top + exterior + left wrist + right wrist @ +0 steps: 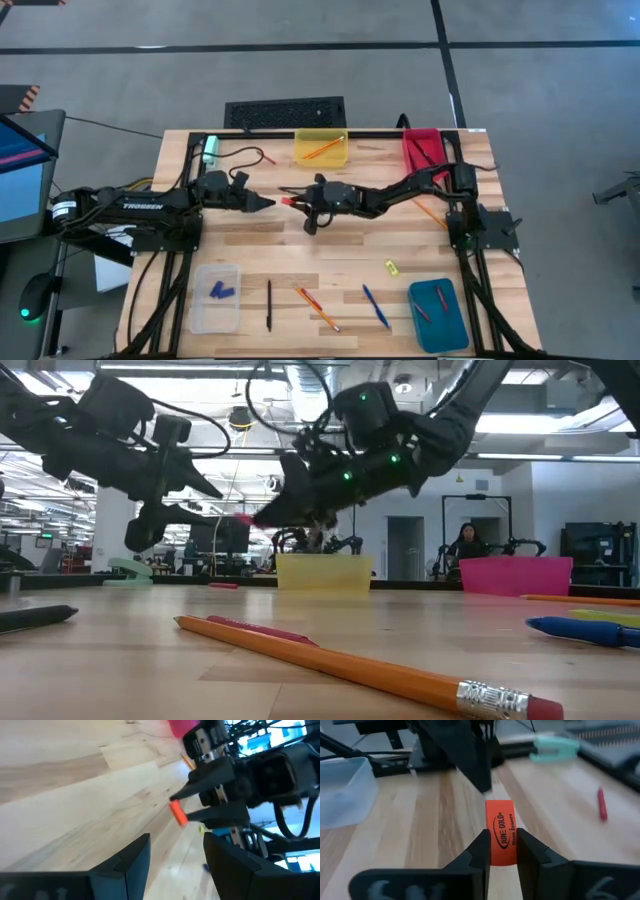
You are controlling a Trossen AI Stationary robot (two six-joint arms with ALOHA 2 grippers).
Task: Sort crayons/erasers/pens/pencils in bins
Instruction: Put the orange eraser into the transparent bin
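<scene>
You have four bins (320, 157) on the table, three pencils (317, 308), two pens (375, 306), three erasers (289, 201) loose and two more in the clear bin, and about four crayons (421, 309).

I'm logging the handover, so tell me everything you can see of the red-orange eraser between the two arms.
The red-orange eraser is a small flat rectangular block, matte, with dark printed lettering along one face. It is off the table, in the air above the wooden table, about mid-table. The right gripper pinches it by its two flat sides, most of it sticking out past the fingertips. The left gripper is open just in front of it, not touching.
</scene>
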